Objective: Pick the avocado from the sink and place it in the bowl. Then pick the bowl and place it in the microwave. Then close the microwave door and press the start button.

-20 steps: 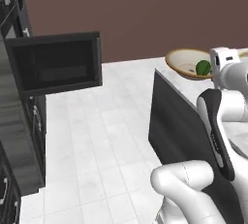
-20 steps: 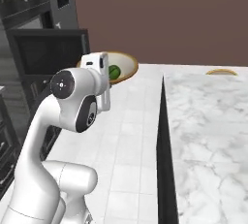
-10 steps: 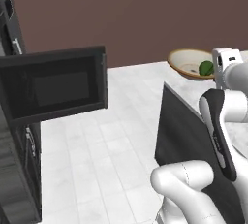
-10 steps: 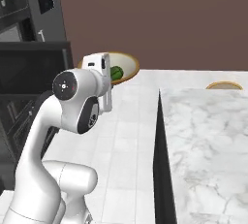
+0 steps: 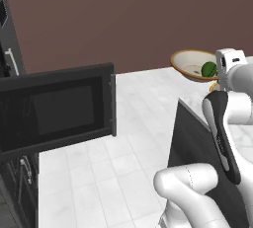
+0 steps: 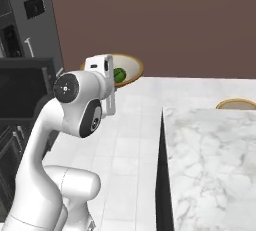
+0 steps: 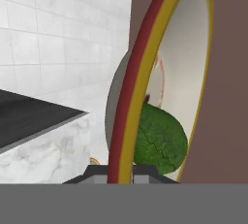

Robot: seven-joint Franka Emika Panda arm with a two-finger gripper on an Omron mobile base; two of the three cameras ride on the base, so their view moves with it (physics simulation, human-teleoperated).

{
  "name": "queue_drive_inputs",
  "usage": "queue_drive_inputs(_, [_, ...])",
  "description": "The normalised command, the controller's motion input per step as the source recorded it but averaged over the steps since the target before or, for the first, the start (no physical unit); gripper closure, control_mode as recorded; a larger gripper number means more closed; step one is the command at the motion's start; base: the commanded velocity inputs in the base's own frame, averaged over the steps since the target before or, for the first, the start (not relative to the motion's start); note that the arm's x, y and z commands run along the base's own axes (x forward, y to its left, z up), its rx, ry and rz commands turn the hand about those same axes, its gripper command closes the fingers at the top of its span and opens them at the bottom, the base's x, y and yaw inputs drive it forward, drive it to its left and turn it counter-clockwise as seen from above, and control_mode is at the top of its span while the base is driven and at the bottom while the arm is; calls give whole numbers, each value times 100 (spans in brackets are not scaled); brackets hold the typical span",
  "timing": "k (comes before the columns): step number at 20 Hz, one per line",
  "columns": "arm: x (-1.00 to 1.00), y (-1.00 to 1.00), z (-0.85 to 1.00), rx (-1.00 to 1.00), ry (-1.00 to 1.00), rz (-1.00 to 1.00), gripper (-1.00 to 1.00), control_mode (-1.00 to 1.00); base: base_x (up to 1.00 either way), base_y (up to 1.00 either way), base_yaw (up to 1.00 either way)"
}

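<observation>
Grip: gripper (image 7: 120, 172) clenched on the rim of the bowl (image 5: 190, 64), one finger on each side of the wall, so the bowl rides in the air.
Avocado (image 7: 160, 140): inside the bowl, just beyond the fingers, settled low.
Microwave door (image 5: 54, 111): swung open, well apart from the fingers; likely awaiting the bowl.

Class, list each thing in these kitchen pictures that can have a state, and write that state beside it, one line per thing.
Shallow tan-rimmed bowl with cream inside: lifted in the air, gripped at its rim, holding the fruit.
Small dark-green rounded avocado: lying inside the bowl.
Dark black-framed microwave door with tinted glass: swung open.
Two-finger gripper: shut on the bowl's rim.
</observation>
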Motion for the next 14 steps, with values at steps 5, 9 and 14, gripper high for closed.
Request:
queue_drive_inputs(5, [0, 0, 0, 0, 0, 0, 100, 100, 59, -39, 0])
queue_drive_inputs(9, [0, 0, 0, 0, 0, 0, 100, 100, 63, -18, 0])
queue_drive_inputs(14, [0, 0, 0, 0, 0, 0, 100, 100, 88, 0, 0])
